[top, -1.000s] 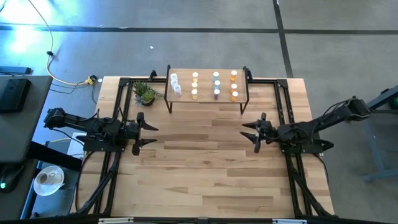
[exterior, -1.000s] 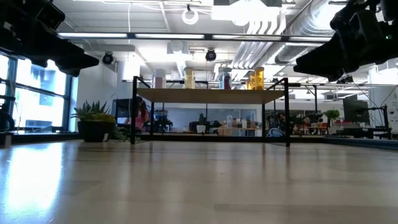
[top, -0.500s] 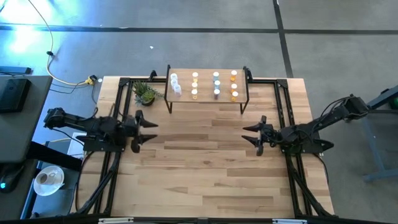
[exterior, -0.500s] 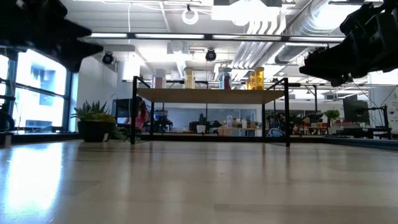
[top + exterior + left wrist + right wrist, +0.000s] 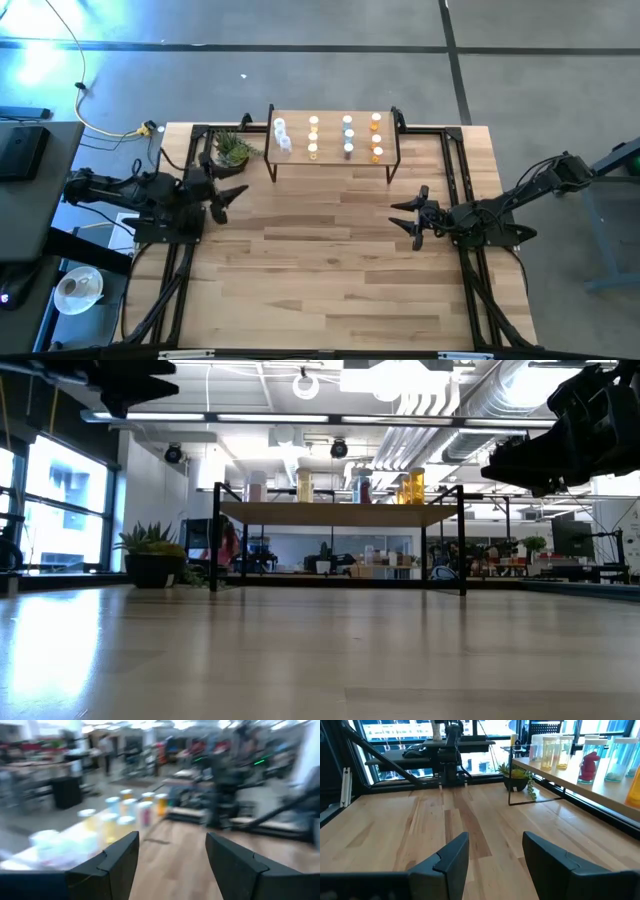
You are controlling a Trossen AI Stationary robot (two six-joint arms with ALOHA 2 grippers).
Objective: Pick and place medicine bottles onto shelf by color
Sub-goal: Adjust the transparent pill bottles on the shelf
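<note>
Left hand, high view: left hand (image 5: 228,195) near the surface's left edge, just in front of the potted plant (image 5: 232,149); fingers spread, nothing between them.
Right hand, high view: right hand (image 5: 405,215) in front of the shelf's right end, well apart from it; fingers spread, empty.
Bottles, high view: medicine bottles (image 5: 313,135) all on the shelf (image 5: 330,160); four lines of three, twelve by count: three clear, three yellow, three blue-green, three orange.
Surface, high view: no bottle seen on the surface (image 5: 330,270).
Low view: shelf (image 5: 340,512) at the far side with bottles (image 5: 305,485) upright on top; one plant (image 5: 150,555) beside its left leg; both arms high, clear of the boards.
Left wrist view: fingers (image 5: 120,862) apart; blurred bottles (image 5: 125,810) beyond.
Right wrist view: fingers (image 5: 452,855) apart, over bare wood; shelf (image 5: 570,777) and plant (image 5: 517,772) off to one side.
Step, by judgement: work looks just started, left arm rising, colours grouped line by line.
Next move, by judgement: left hand reaching for the clear bottles at the shelf's left end; right arm staying put.
</note>
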